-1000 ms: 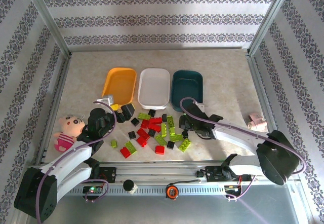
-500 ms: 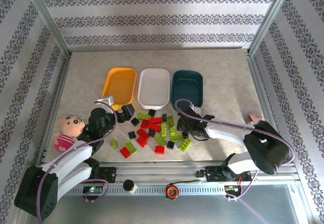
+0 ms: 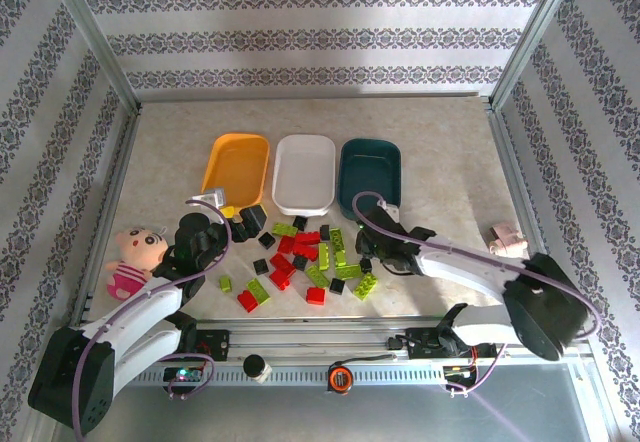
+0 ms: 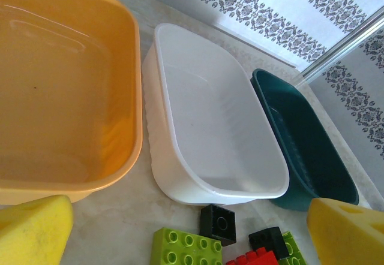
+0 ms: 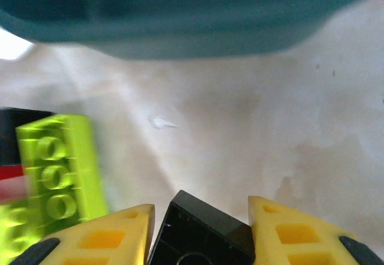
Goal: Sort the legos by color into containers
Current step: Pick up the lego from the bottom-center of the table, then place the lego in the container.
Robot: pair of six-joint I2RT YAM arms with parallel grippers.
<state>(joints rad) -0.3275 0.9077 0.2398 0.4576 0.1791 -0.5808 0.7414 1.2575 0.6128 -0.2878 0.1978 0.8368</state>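
The right gripper [image 5: 201,244] was clenched on a black brick [image 5: 198,223], its yellow fingers [image 5: 102,238] pressed against the brick's two sides, low over the table [image 5: 270,133]. Whether the brick had left the surface could not be told. This was at the right edge of the scattered legos [image 3: 300,257], just near of the dark teal tray [image 3: 370,170], whose wall ran across the far side of the wrist view. A lime green brick [image 5: 57,169] lay just to the left of the gripper, apart from it.

The left gripper [image 3: 245,224] stood released, jaws wide with nothing between them (its wrist camera showed one pad in each bottom corner). It was at the far left corner of the pile, just near of the orange-yellow tray [image 3: 237,167]. The white tray [image 3: 305,172] lay between the orange-yellow tray and the dark teal one. The three sat side by side in a row far of the bricks, all bare inside. The red, lime green and black bricks lay loose on the table between the two grippers. A pink-and-cream doll [image 3: 135,259] lay at the left, well apart from the pile.
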